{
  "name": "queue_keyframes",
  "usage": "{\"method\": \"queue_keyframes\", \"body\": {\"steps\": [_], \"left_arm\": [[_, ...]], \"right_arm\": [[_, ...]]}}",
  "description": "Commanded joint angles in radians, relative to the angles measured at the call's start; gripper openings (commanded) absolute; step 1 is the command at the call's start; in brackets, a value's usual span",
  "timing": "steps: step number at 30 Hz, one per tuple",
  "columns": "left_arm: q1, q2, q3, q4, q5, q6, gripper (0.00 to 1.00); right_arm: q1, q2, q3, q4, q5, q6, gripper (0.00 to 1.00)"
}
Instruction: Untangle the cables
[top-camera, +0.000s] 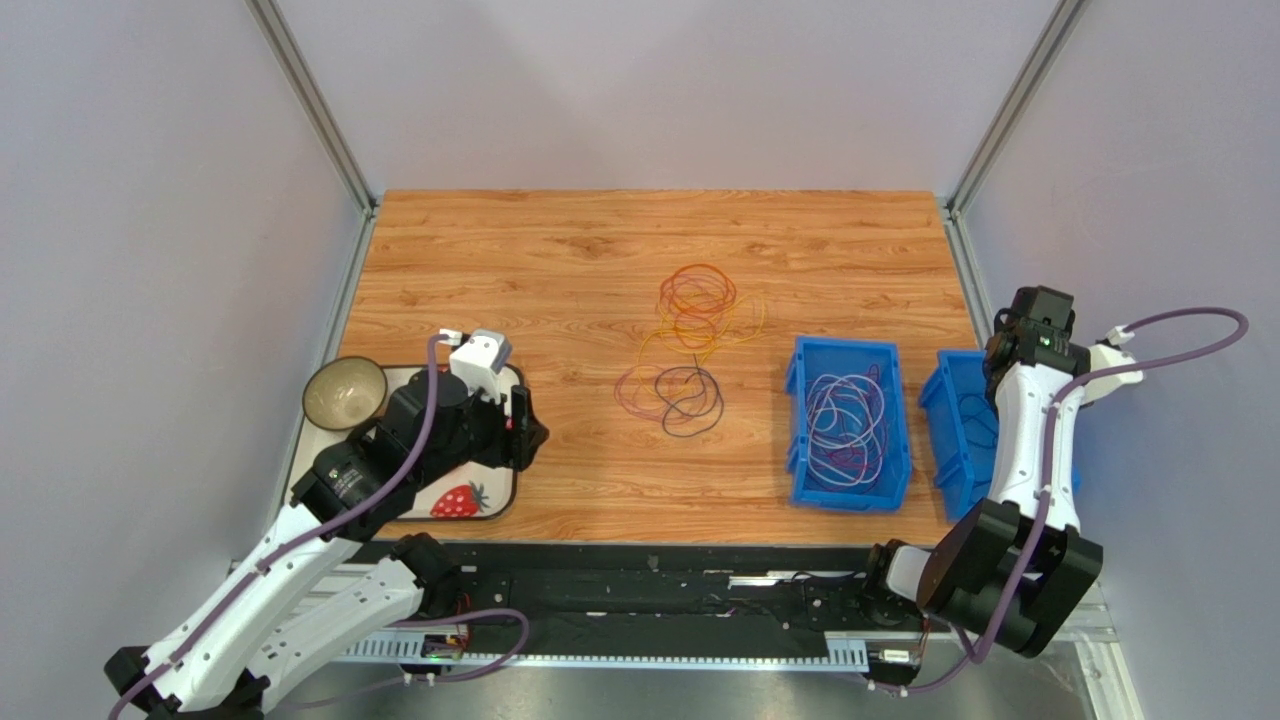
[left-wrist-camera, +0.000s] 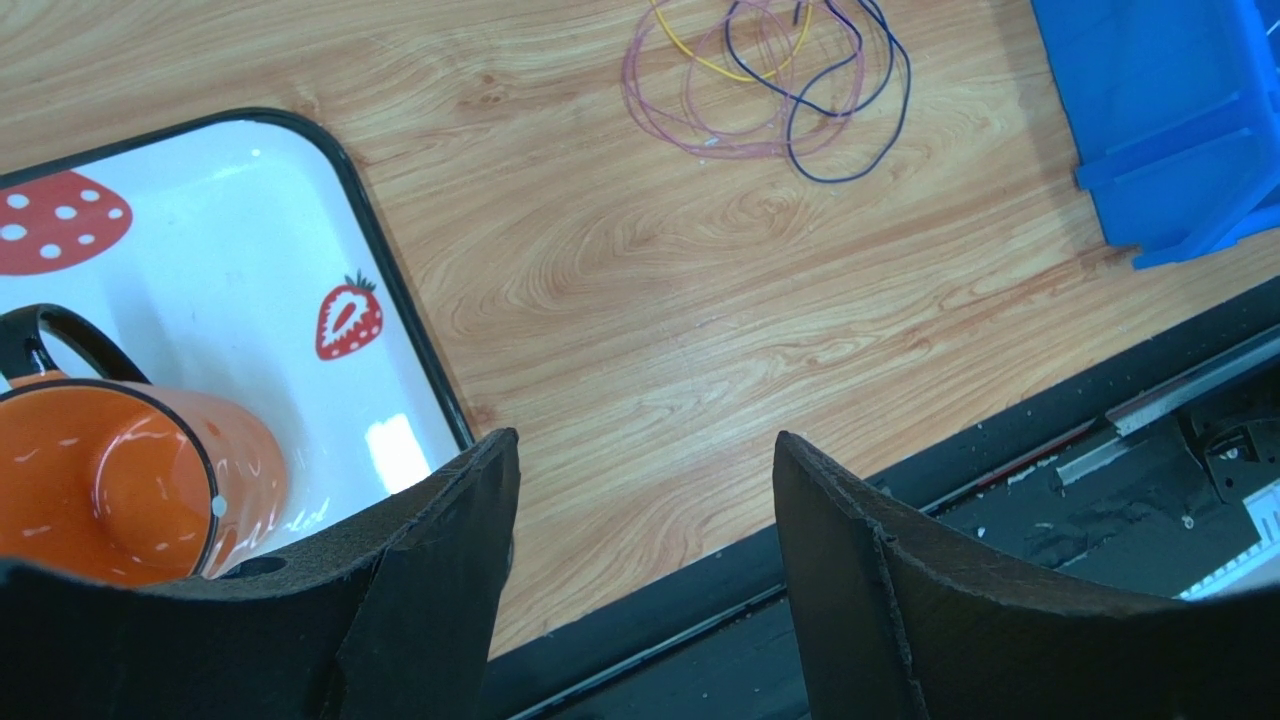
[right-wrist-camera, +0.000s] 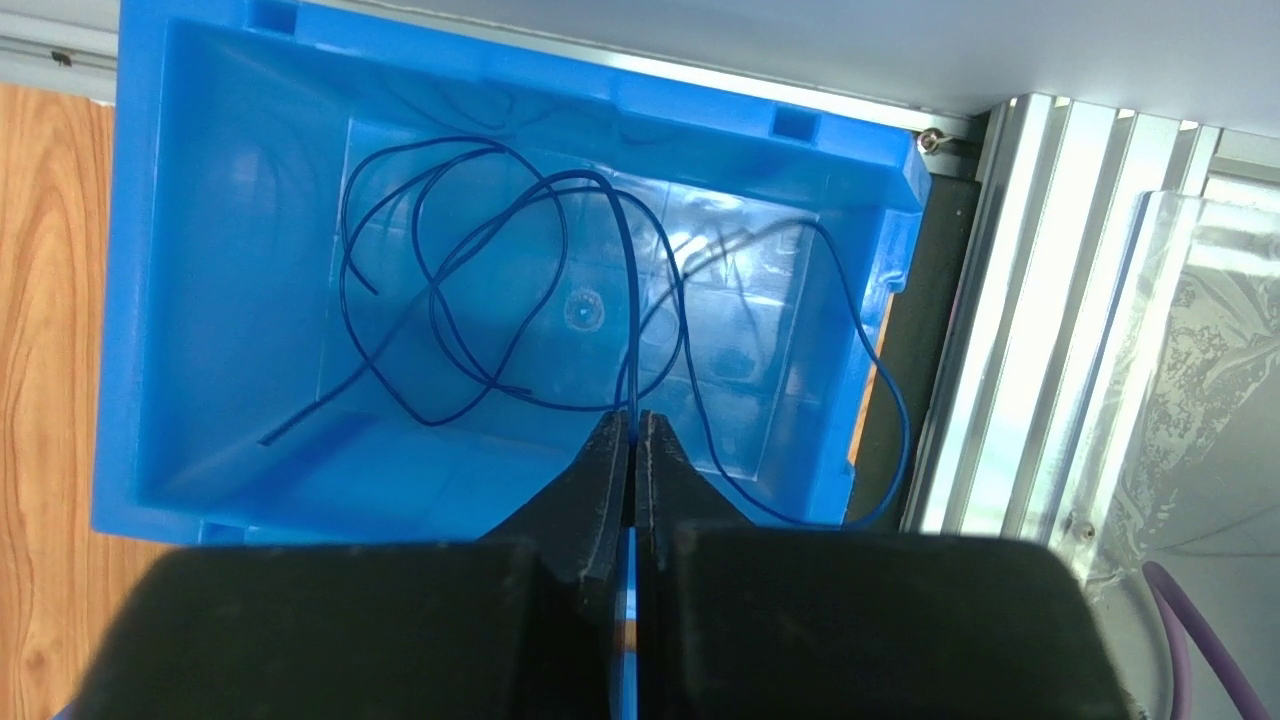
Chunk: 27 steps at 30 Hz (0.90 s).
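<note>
Near edge: left gripper (left-wrist-camera: 646, 450) hangs over the table (left-wrist-camera: 661, 300) beside a strawberry-print tray (left-wrist-camera: 226, 255) that holds an orange mug (left-wrist-camera: 135, 480). Fingers spread apart, nothing between them.

Right side: right gripper (right-wrist-camera: 634, 428) is over the right-hand bin (right-wrist-camera: 496, 68), fingers pressed together on a dark blue cable (right-wrist-camera: 628, 345). From the tips the strand runs straight ahead, then loops left across the bin floor. One length drapes over the bin's right rim. The next move probably turns on this: most of the cable lies ahead and left of the fingers, inside the walls, so letting go there should drop it in, though the rim strand may hang out.

Mid-table: the remaining cables (top-camera: 684, 360), orange, red and dark loops, lie overlapped, nearer the left arm. The middle bin (top-camera: 801, 435) holds pale loops.

Writing: no brand, label or text readable anywhere.
</note>
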Motion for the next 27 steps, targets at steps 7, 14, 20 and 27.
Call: {"method": "queue_keyframes", "body": {"steps": [7,14,20,27], "left_arm": [[0.004,-0.002,0.003,0.018,0.003,0.015,0.71],[0.004,0.001,0.004,0.018,0.000,0.014,0.71],[0.004,0.013,0.003,0.017,-0.010,0.012,0.71],[0.002,0.055,0.013,0.007,-0.010,0.014,0.70]], "right_arm": [[-0.004,-0.028,0.046,0.030,-0.062,-0.040,0.28],[0.052,-0.133,0.050,0.122,-0.271,-0.172,1.00],[0.324,-0.177,0.114,0.157,-0.299,-0.222,0.99],[0.706,-0.125,0.165,0.249,-0.328,-0.274,0.99]]}}
